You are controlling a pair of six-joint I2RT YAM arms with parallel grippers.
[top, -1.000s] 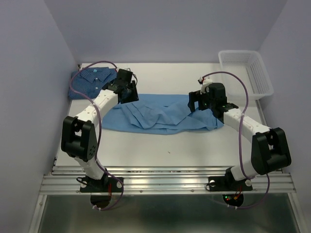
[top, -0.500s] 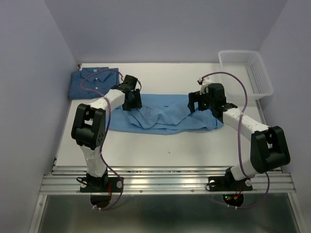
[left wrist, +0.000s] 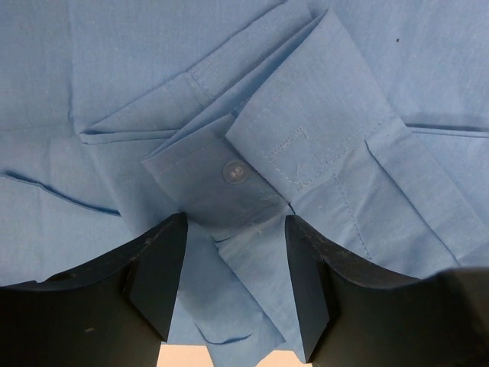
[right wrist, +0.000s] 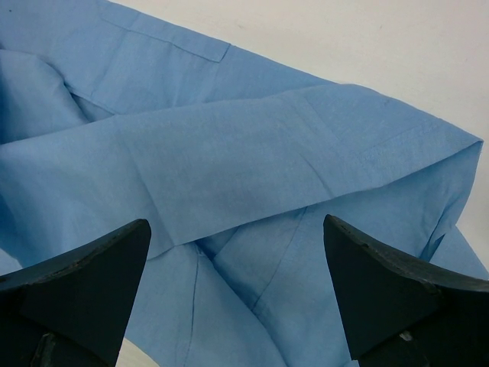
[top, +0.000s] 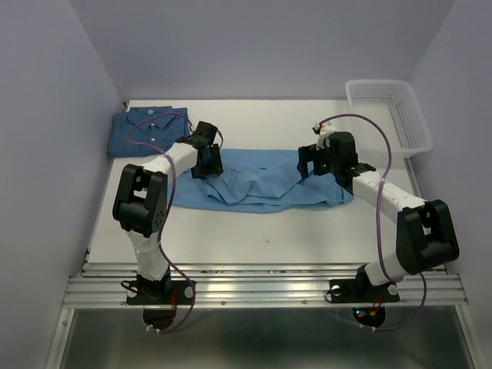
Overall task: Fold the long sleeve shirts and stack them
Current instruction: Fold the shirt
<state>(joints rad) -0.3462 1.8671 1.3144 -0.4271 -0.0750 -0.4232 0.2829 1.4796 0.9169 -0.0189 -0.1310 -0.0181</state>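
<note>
The light blue shirt (top: 261, 184) lies spread across the middle of the tabletop (top: 254, 231); the checked shirt (top: 146, 127) sits folded at the far left corner. The left fingers (left wrist: 157, 275) stand apart just short of a cuff (left wrist: 229, 168) — gripping nothing. The right fingers (right wrist: 84, 283) are spread wide above the shirt's right end — empty too.
</note>
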